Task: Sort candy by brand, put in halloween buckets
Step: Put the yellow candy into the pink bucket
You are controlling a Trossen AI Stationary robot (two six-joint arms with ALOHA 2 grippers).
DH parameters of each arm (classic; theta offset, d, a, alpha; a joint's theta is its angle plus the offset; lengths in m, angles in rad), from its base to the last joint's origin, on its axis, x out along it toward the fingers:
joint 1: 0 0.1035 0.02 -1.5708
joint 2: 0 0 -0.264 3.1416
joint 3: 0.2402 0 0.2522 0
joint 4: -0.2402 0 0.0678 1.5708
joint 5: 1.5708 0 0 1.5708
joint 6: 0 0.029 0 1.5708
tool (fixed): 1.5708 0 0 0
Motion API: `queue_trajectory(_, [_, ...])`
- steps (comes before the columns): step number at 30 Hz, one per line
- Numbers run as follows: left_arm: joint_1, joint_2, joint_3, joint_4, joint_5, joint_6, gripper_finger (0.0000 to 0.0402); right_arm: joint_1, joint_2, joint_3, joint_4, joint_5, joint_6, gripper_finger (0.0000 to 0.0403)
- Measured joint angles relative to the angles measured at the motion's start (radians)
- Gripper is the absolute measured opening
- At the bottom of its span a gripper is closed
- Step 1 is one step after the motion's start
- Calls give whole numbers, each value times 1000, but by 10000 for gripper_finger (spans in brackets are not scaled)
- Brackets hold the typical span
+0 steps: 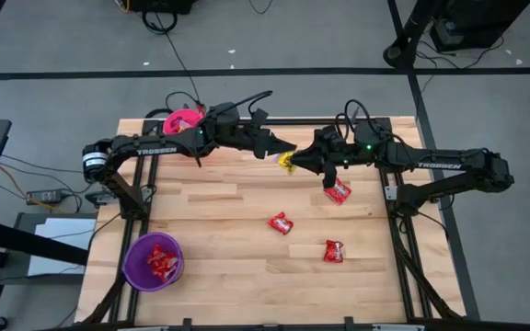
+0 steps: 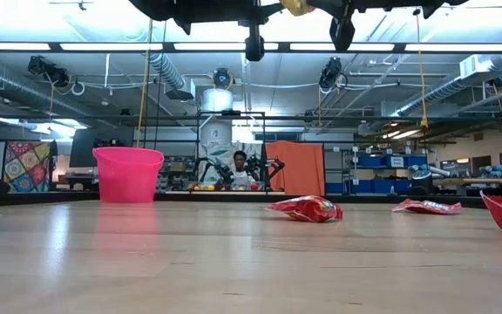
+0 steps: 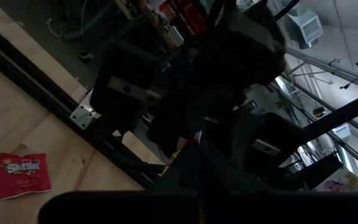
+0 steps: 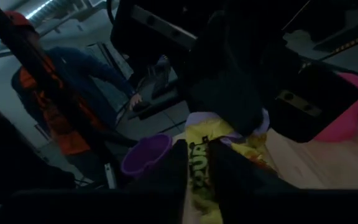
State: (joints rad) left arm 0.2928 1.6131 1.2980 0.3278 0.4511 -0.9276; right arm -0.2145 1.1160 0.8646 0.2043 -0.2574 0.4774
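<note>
The two grippers meet above the table's (image 1: 210,198) far middle, the left gripper (image 1: 279,151) just left of the right gripper (image 1: 298,162), with one candy packet (image 1: 287,164) between them. One bucket (image 1: 183,121) stands at the far left corner; the other bucket (image 1: 152,261) (packets lie inside it) at the near left. Three packets (image 1: 281,222) (image 1: 333,251) (image 1: 338,190) lie right of centre.

Yellow packet (image 1: 286,163) — red packets (image 1: 281,222)

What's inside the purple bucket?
The purple bucket holds several red packets, piled to one side; an exact count and anything under them can't be seen.
</note>
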Motion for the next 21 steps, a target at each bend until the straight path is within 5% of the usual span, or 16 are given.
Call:
queue_trajectory(7, [0, 0, 63, -56, 37, 38, 1, -19, 0, 0, 1, -10, 10, 137])
queue_trajectory(21, [-1, -3, 429, -738, -73, 429, 0, -109, 0, 0, -43, -41, -17, 162])
